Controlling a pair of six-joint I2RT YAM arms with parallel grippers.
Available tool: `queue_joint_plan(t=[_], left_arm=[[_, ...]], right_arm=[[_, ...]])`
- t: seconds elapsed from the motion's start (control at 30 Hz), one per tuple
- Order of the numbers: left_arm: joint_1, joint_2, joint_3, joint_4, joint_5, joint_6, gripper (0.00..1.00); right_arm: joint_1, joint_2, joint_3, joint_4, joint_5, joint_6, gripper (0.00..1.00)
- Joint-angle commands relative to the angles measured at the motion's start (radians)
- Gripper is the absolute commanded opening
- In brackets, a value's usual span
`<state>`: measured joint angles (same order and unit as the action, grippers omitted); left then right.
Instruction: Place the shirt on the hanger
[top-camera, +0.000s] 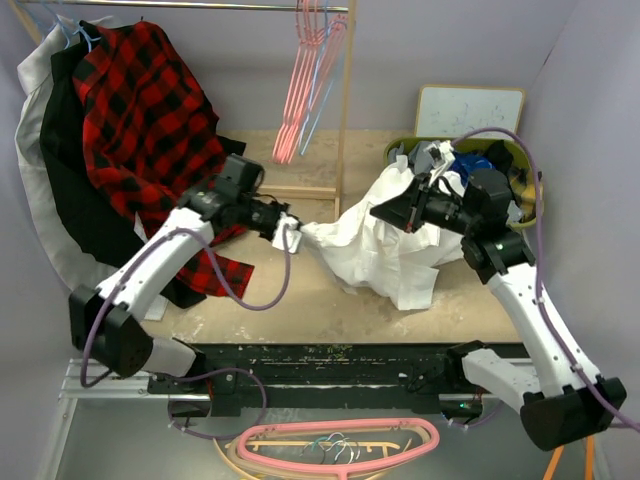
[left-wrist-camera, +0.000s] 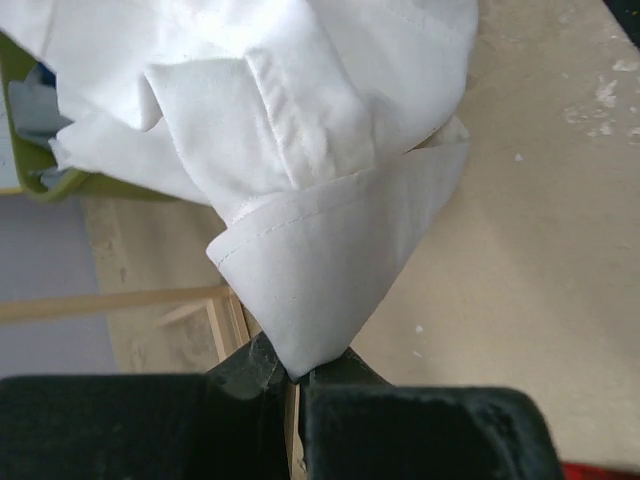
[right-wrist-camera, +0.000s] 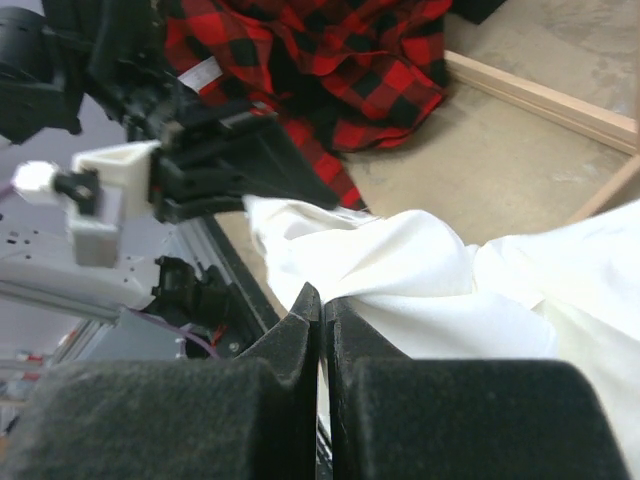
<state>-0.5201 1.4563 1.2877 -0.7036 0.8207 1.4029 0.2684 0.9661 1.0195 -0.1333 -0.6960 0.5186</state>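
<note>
Currently, the left gripper (left-wrist-camera: 297, 370) and right gripper (right-wrist-camera: 322, 300) pinch the large white cloth shirt (top-camera: 390, 255), presumably to spread it for hanging.

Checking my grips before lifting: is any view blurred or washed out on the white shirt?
Left wrist: shirt corner sharp, stitching readable, near jaws soft. Right wrist: shirt pale, folds faint, jaws blurred up close. Top external: even light, no glare, folds clear.
</note>
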Motion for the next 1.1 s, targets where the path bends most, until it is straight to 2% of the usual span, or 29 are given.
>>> queue_joint_plan(t=[0.0,0.1,0.27,0.37,0.5,0.63,0.73,0.87,0.97,1.07], left_arm=[[0.126,-0.14,0.078,-0.398,0.161,0.074,0.0],[0.162,-0.214,0.098,-0.553,0.155,0.111,0.0],[0.226,-0.329,0.089,-0.71,0.117,0.123,0.0],[0.256,-0.37,0.117,-0.757,0.026,0.051,0.0],[0.261,-0.436,0.209,-0.84,-0.012,-0.02,0.0],[0.313,-0.457,0.307,-0.845,-0.074,-0.109,0.0],[0.334,-0.444,0.349,-0.846,-0.113,-0.122,0.0],[0.375,-0.422,0.435,-0.847,-0.099,-0.162,0.0],[0.398,-0.412,0.493,-0.849,-0.109,-0.199,0.0],[0.414,-0.404,0.549,-0.849,-0.134,-0.221,0.0]], right_arm=[[0.062,0.1,0.109,0.111,-0.111,0.002,0.0],[0.186,0.214,0.256,0.013,-0.044,-0.105,0.0],[0.299,0.406,0.49,0.052,-0.072,-0.106,0.0],[0.375,0.511,0.654,0.029,-0.07,-0.142,0.0],[0.489,0.602,0.815,-0.003,-0.059,-0.204,0.0],[0.548,0.683,0.958,-0.015,-0.043,-0.228,0.0],[0.578,0.787,1.148,-0.106,-0.043,-0.254,0.0],[0.607,0.917,1.402,-0.187,-0.032,-0.267,0.0],[0.615,1.007,1.536,-0.172,-0.025,-0.234,0.0],[0.622,1.047,1.553,-0.074,0.001,-0.166,0.0]])
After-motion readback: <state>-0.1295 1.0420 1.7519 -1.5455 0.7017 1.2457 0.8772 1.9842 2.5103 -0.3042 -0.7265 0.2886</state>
